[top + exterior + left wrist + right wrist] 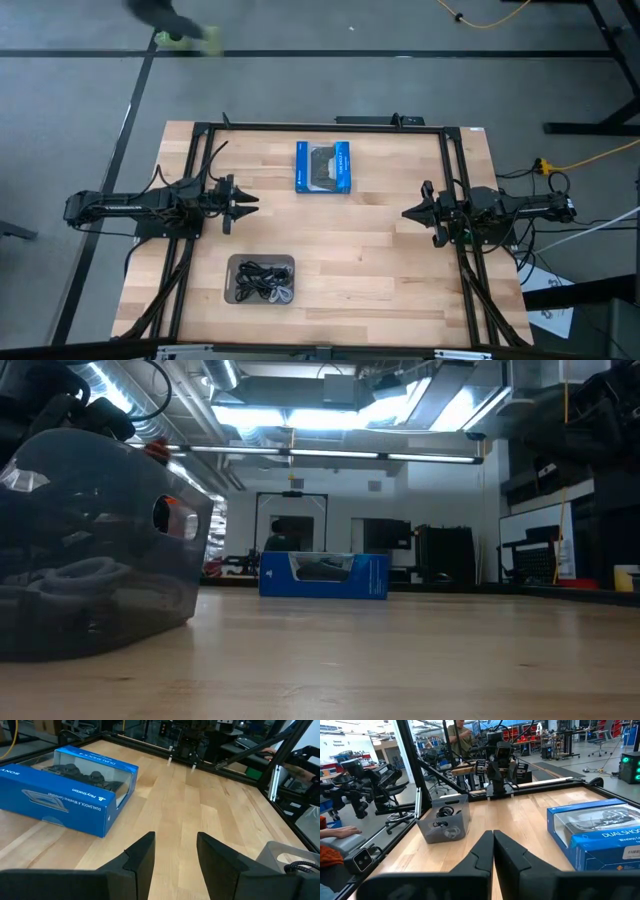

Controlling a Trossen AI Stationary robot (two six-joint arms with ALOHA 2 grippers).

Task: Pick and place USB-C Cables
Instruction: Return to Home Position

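The USB-C cables [262, 281] are a tangle of black coils with a lighter one, lying inside a small clear grey tray [236, 266] near the table's near edge. The right wrist view shows the tray [451, 831] with cables [443, 812] in it, and the low view shows it close up [120, 560]. My left gripper [250, 202] hovers open above the table's left half, far of the tray; its fingers [142, 857] stand apart. My right gripper [408, 213] hovers shut over the right half; its fingers [485, 852] are closed together on nothing.
A blue PlayStation controller box [324, 167] lies toward the far edge at the table's centre, also in the low view [324, 575]. A black frame [320, 126] rims the table. Bare wood [350, 240] lies between the grippers. A person [460, 735] stands beyond the table, and a hand [342, 832] shows at its side.
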